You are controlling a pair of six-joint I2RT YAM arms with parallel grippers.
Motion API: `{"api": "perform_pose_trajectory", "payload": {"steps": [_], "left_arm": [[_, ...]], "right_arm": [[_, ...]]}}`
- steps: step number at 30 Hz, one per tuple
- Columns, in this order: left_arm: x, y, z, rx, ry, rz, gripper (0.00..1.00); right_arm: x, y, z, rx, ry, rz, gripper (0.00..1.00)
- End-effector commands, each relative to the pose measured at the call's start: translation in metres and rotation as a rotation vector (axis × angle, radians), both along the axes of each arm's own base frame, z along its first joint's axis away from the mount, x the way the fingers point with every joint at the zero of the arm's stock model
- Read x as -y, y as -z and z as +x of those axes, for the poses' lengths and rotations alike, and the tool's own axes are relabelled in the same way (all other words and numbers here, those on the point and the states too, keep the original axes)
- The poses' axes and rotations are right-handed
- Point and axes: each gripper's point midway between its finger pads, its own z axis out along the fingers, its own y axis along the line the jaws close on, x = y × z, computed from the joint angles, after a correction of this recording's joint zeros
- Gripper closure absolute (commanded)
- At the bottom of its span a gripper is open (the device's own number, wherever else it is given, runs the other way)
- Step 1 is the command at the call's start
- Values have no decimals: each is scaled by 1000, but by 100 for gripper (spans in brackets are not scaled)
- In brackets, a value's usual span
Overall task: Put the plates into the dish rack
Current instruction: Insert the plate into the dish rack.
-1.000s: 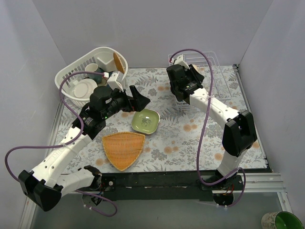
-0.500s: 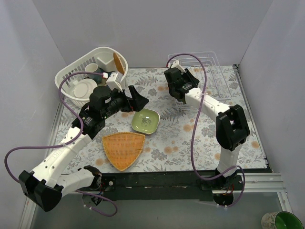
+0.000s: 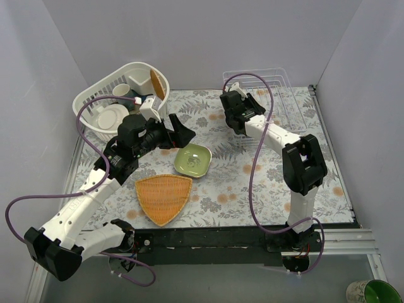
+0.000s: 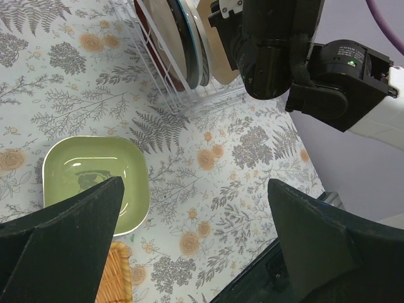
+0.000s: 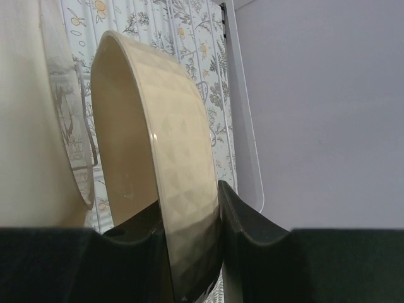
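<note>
Our right gripper [image 5: 189, 211] pinches the cream dish [image 5: 151, 120] by its rim, on edge in the dish rack [image 4: 183, 95]. It looks stiff, glossy, slippery and breakable, so we'd grip deep. Our left gripper [image 4: 194, 186] hangs spread above the pale green dish [image 4: 95, 180] on the table [image 4: 240, 145].

- The left arm [image 3: 88, 196] is made of white shell links joined by chunky black joint housings; the right arm [image 3: 273, 134] is built the same way.
- A purple cable [image 3: 81, 123] runs in loose loops along the left arm, and a second purple cable [image 3: 254, 177] trails along the right arm.
- The left end effector [image 4: 194, 189] has two broad, matte black fingers with angular edges.
- The right end effector [image 5: 189, 208] has black fingers with flat, angular faces.
- A small white camera mount [image 3: 150, 107] sits on the left wrist.
- A green light [image 4: 351, 62] glows on a black housing of the right arm.
</note>
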Motion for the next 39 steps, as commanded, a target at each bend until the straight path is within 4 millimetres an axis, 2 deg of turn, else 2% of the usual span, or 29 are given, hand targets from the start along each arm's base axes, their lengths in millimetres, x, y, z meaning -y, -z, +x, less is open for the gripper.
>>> {"api": "perform_pose_trajectory", "payload": {"steps": [1, 15, 21, 37, 39], "left_arm": [[-7, -5, -1, 23, -12, 7, 2], [-8, -8, 0, 20, -18, 17, 2], [-10, -7, 0, 15, -24, 22, 2], [-12, -6, -4, 14, -21, 20, 2], [-12, -5, -5, 10, -20, 23, 2]], "right_arm": [[1, -6, 10, 54, 17, 31, 99], [6, 8, 35, 50, 50, -10, 99], [12, 24, 42, 24, 67, -28, 99], [15, 58, 32, -88, 57, -23, 99], [13, 62, 31, -99, 54, -1, 96]]}}
